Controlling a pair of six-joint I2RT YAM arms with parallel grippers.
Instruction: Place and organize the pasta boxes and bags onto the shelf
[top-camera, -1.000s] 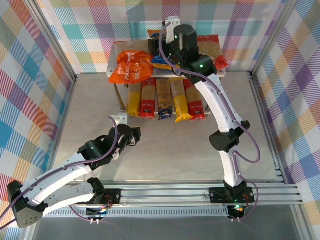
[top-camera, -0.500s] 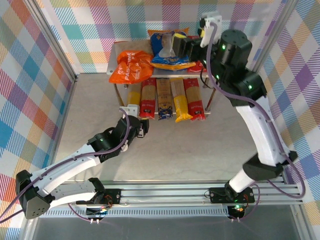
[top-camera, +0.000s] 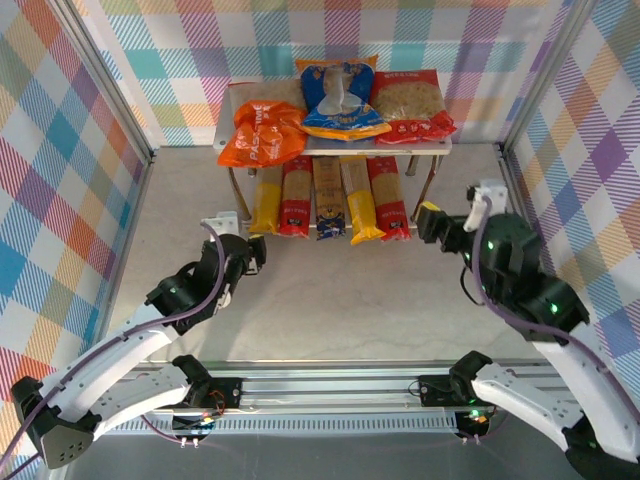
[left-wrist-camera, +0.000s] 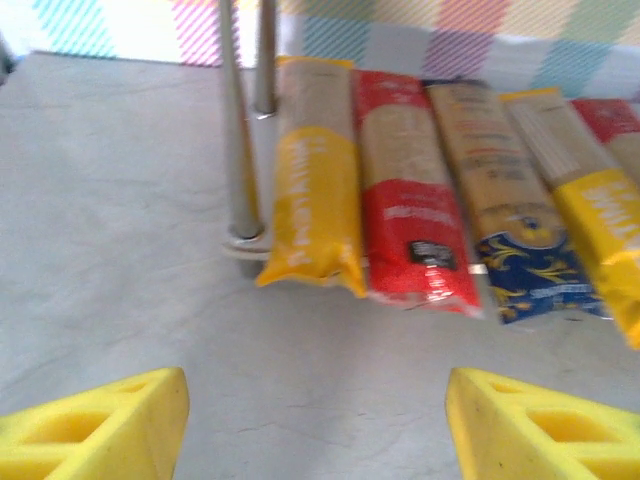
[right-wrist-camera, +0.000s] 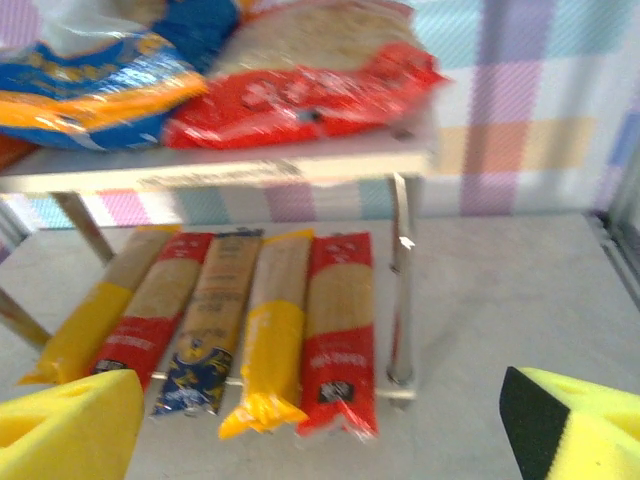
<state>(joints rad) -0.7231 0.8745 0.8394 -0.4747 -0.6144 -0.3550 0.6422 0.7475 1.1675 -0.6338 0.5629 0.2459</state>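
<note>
The pale grey shelf (top-camera: 436, 145) stands at the back of the table. Its upper tier carries the orange bag (top-camera: 262, 132), the blue bag (top-camera: 343, 100) and the red bag (top-camera: 410, 105) side by side. On the lower tier lie five narrow packs: yellow (top-camera: 267, 200), red (top-camera: 296, 197), tan with a blue end (top-camera: 328, 198), yellow (top-camera: 359, 203), red (top-camera: 389, 198). My left gripper (top-camera: 252, 252) hovers open over bare table in front of the left yellow pack (left-wrist-camera: 312, 190). My right gripper (top-camera: 432, 222) is open beside the shelf's right leg (right-wrist-camera: 400, 290), facing the red bag (right-wrist-camera: 300, 80).
Checked walls and metal frame rails (top-camera: 520, 180) enclose the table on three sides. The shelf's thin left front leg (left-wrist-camera: 238, 130) stands just left of the yellow pack. Grey table surface (top-camera: 340, 300) stretches between the shelf and the arm bases.
My right arm has drawn back from the shelf's upper tier, down to the near right. My left gripper has shifted a little left.
</note>
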